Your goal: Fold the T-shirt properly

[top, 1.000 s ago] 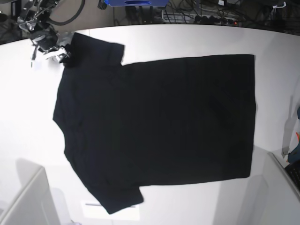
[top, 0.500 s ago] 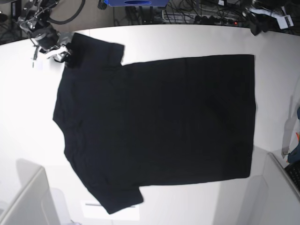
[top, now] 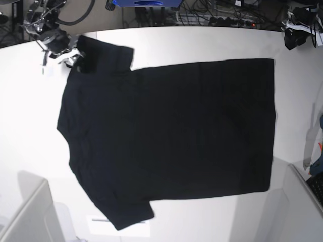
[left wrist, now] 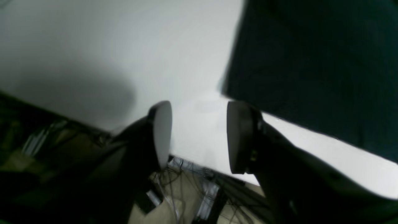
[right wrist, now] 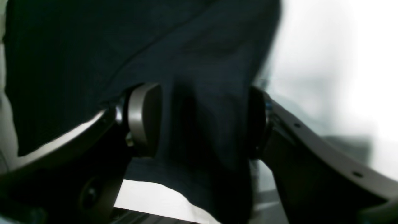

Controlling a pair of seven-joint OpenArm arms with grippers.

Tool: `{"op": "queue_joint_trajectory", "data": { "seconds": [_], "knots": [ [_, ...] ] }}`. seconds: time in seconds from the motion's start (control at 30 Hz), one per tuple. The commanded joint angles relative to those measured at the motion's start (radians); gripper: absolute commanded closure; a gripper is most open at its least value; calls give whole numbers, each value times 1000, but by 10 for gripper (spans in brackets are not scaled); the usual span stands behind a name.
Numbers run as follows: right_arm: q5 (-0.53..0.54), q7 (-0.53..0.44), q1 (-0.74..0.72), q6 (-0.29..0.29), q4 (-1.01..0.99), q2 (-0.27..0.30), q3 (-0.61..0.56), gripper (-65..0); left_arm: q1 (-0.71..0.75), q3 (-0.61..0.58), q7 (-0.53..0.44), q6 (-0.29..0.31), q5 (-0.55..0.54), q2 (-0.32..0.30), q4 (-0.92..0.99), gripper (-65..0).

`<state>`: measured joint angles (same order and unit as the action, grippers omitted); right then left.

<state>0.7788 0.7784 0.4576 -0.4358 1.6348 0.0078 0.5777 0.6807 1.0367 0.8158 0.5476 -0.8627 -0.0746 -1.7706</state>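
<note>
The black T-shirt [top: 166,131] lies spread flat, plain side up, on the white table [top: 202,43], sleeves at the left. My right gripper [top: 74,54] is at the far left sleeve. In the right wrist view it [right wrist: 202,121] is open, and the sleeve cloth [right wrist: 199,93] lies between the fingers. My left gripper [top: 295,36] is at the table's far right edge. In the left wrist view it [left wrist: 199,133] is open and empty above bare table, just off the T-shirt's hem corner [left wrist: 311,62].
Cables and power strips [top: 227,15] run behind the table's far edge. A white label [top: 118,226] lies by the near sleeve. Grey box corners stand at the lower left [top: 30,217] and lower right [top: 303,201].
My left arm has come into the base view at the top right and moved towards the T-shirt's far right corner. My right gripper has shifted slightly right onto the sleeve.
</note>
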Motion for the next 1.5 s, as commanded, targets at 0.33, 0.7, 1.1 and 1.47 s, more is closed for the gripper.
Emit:
{"op": "queue_joint_trajectory", "data": {
  "seconds": [0.33, 0.7, 1.1, 1.47],
  "knots": [
    [-37, 57, 10, 10, -5, 2, -5, 0, -105, 7, -19, 6, 124, -12, 113, -281],
    [-38, 62, 3, 12, -5, 2, -6, 0, -187, -103, -13, 1, 125, -15, 150, -291],
    [-37, 62, -3, 12, -46, 2, -6, 0, -275, -137, -13, -39, 124, -9, 277, -291],
    [-37, 62, -3, 12, -51, 2, -3, 0, -266, -210, -13, -39, 124, -8, 289, -221]
  ]
}}
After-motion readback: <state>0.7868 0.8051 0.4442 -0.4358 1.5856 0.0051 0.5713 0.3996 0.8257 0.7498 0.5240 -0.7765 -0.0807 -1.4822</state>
